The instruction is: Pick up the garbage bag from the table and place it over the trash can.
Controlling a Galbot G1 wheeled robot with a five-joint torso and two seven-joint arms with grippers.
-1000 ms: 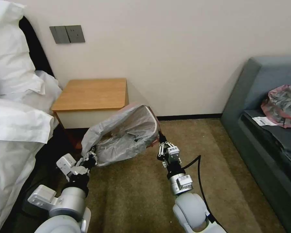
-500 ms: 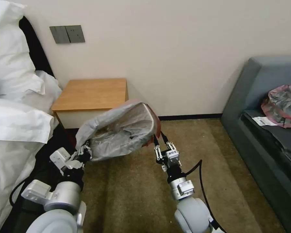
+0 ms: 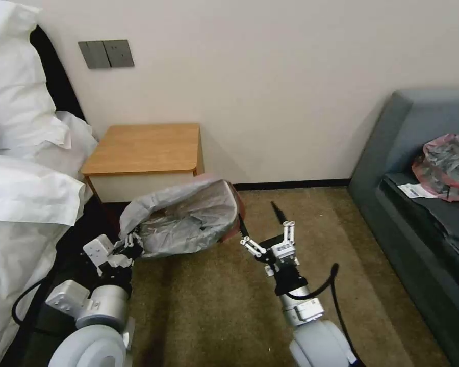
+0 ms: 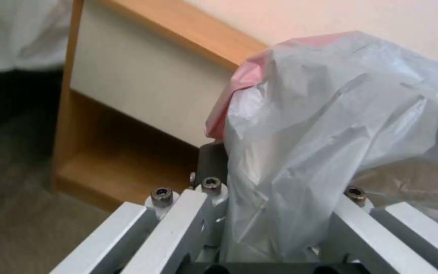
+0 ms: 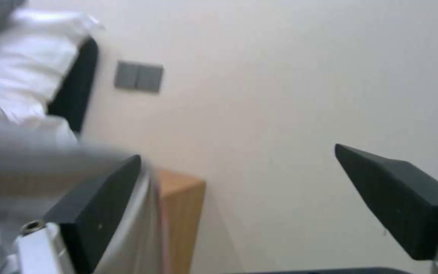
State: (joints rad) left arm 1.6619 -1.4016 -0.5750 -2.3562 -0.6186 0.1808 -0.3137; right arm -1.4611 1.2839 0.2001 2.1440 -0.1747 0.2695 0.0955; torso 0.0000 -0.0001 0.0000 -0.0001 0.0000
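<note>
left pincer (image 3: 130,239) pinches the garbage bag (image 3: 186,216) well above the surface (image 3: 143,148) – its wrist view shows plastic between the fingers (image 4: 206,213); right pincer (image 3: 264,224) spread wide – beside the pink rim.

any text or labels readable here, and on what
None can be read.
White label on the sofa beside the second bag: dark print, too small to read.
Sticker on the right tool: too small to read.
Sticker on the right arm's wrist: too small to read.
</note>
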